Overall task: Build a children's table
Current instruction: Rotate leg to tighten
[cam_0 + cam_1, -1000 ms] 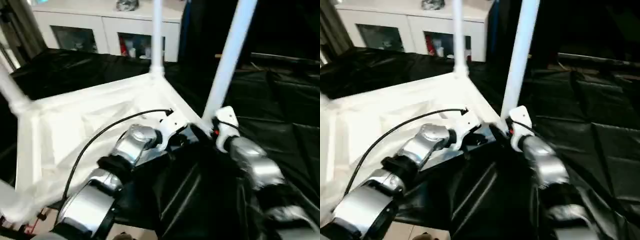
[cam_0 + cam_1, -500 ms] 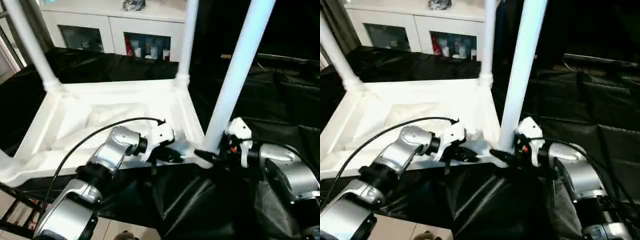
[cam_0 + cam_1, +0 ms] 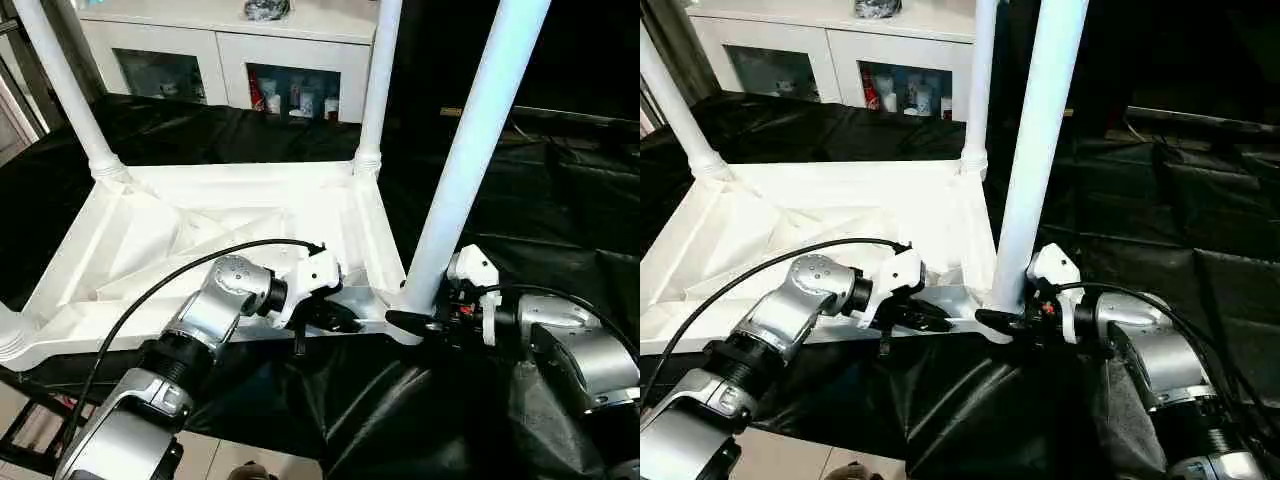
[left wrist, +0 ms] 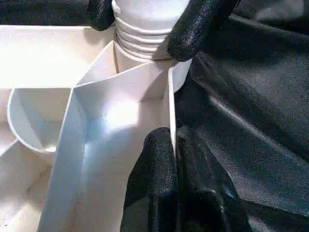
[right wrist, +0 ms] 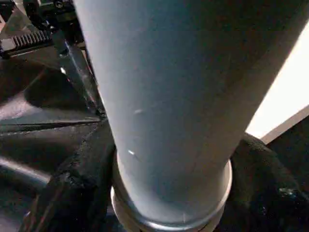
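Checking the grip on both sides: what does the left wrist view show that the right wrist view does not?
Left wrist view: the left gripper pinching the tabletop's thin rim, ribs beside it. Right wrist view: the near leg close up, the right gripper's black fingers on either side of its base. Both: that leg's ringed base and the black cloth.

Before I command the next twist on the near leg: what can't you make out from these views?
- Near leg: its top is cut off by the head views' upper edge.
- How deep it sits in the socket: the right gripper fingers cover the joint.
- Fourth leg's corner: cut off by the left edge.
- Tabletop near rim: partly behind the left gripper.
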Robot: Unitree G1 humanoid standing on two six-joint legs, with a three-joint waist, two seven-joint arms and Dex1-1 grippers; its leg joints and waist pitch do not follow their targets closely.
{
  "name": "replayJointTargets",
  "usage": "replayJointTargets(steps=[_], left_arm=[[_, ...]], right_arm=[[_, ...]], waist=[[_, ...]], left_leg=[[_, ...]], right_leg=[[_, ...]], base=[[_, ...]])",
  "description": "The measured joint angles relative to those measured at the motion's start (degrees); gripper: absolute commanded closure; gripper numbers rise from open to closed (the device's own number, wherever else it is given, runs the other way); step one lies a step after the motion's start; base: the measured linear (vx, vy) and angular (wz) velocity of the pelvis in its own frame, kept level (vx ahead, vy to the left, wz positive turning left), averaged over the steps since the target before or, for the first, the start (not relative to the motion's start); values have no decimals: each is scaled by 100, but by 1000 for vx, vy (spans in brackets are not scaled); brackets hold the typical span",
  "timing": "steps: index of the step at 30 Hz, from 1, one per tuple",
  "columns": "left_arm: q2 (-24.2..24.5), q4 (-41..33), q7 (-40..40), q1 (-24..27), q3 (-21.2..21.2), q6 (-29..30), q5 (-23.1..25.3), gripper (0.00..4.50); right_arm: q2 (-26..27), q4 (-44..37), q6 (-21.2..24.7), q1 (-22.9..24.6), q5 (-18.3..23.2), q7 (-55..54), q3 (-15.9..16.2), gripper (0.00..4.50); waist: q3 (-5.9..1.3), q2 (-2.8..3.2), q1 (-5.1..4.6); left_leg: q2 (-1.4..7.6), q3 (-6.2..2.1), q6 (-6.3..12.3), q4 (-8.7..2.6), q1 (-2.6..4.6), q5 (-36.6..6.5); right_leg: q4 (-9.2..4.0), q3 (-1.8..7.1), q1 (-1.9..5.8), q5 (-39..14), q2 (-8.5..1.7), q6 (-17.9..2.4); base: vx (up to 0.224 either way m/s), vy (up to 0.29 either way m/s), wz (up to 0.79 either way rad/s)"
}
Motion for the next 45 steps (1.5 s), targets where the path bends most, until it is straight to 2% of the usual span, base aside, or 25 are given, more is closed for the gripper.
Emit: replayJointTargets(steps=[6,9,13,16,19,23,25,27,30,33,38,45], left_arm=[[18,-57,92,43,12,70,-4,450],[-78,76,475,-8,79,109,42,450],[-575,806,1471,-439,212,177,238,450],[-854,1227,2004,-697,304,273,293,450],[-1111,1612,2473,-950,382,321,311,450],[-1219,1792,2655,-1049,436,304,340,450],[-1237,1842,2653,-1067,462,282,359,450],[-1259,1901,2640,-1102,461,248,385,450],[-1255,1932,2617,-1115,439,173,410,450],[-1194,1920,2481,-1110,416,108,407,450],[-863,1449,1657,-822,341,57,326,450],[-306,677,532,-405,179,31,103,450]], right_arm=[[127,7,-13,55,14,-204,-37,178],[460,150,-41,38,-58,-884,-170,178],[1349,502,135,-171,-242,-2561,-633,180],[1832,673,213,-353,-397,-3529,-793,180],[2105,949,169,-639,-644,-4304,-844,180],[2222,1202,-13,-783,-747,-4612,-862,180],[2230,1250,-73,-788,-749,-4602,-884,111],[2241,1274,-77,-791,-749,-4578,-909,108],[2154,1274,-99,-791,-841,-4372,-884,76],[1906,1241,-113,-775,-848,-3889,-742,76],[1194,1074,-272,-623,-801,-2576,-365,76],[443,460,-268,-256,-421,-904,-79,76]], waist=[[4,-8,-48],[12,-22,-110],[16,-32,-206],[14,-33,-232],[14,-33,-235],[13,-32,-234],[13,-32,-234],[14,-33,-234],[14,-34,-231],[15,-35,-224],[13,-30,-187],[15,-21,-72]], left_leg=[[0,0,1,0,-1,-1],[-1,3,0,5,-4,0],[-3,2,-3,11,7,3],[-5,1,-2,10,6,2],[-5,1,-2,5,4,0],[-7,2,1,-14,0,-2],[-7,3,0,-16,-9,-2],[-7,2,1,-13,-13,-1],[-7,1,1,-8,-24,-1],[-7,-1,2,-10,-27,-1],[-4,-2,3,-17,-28,0],[-1,-2,3,11,-31,0]], right_leg=[[0,0,0,0,0,1],[1,4,3,-8,0,18],[0,7,4,-9,0,26],[0,8,5,-8,0,26],[-3,7,3,-5,0,21],[-8,6,4,1,-1,7],[-9,6,6,1,-1,7],[-10,6,6,1,-1,7],[-14,5,5,3,-1,6],[-14,2,3,4,-1,4],[-11,-2,-2,3,1,4],[-3,0,0,9,0,-4]], base=[[0,0,0],[0,0,0],[0,0,0],[0,0,0],[0,0,0],[0,0,0],[0,0,0],[0,0,0],[0,0,0],[0,0,0],[0,0,0],[0,0,0]])
